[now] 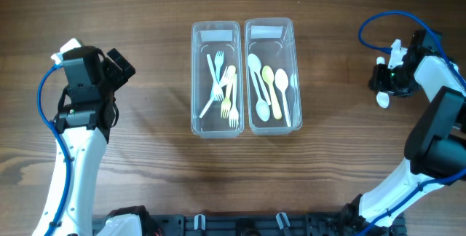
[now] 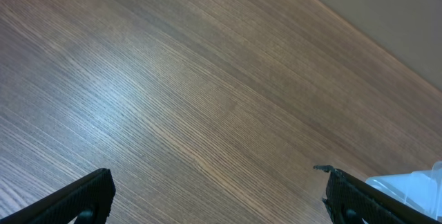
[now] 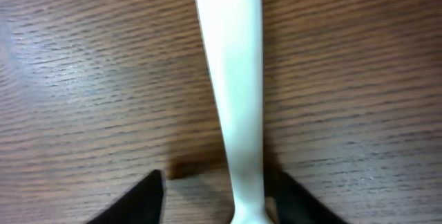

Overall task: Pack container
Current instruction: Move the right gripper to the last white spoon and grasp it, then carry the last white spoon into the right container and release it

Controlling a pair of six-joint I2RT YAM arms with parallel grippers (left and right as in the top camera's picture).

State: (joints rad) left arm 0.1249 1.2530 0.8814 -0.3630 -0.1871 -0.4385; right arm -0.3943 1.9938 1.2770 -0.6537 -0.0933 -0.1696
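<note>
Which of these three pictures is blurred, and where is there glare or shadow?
Right wrist view: the white spoon is very close and soft at its edges, with a dark shadow beside it low in the picture. Left wrist view: a pale sheen lies on the table. Overhead view: sharp, evenly lit.

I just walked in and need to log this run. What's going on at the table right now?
Plastic cutlery is being packed into two clear containers: forks lie in the left container and spoons in the right container. The right gripper is low at the far right of the table, its fingers open on either side of a white spoon and not closed on it. The left gripper hangs open over bare wood, holding nothing.
</note>
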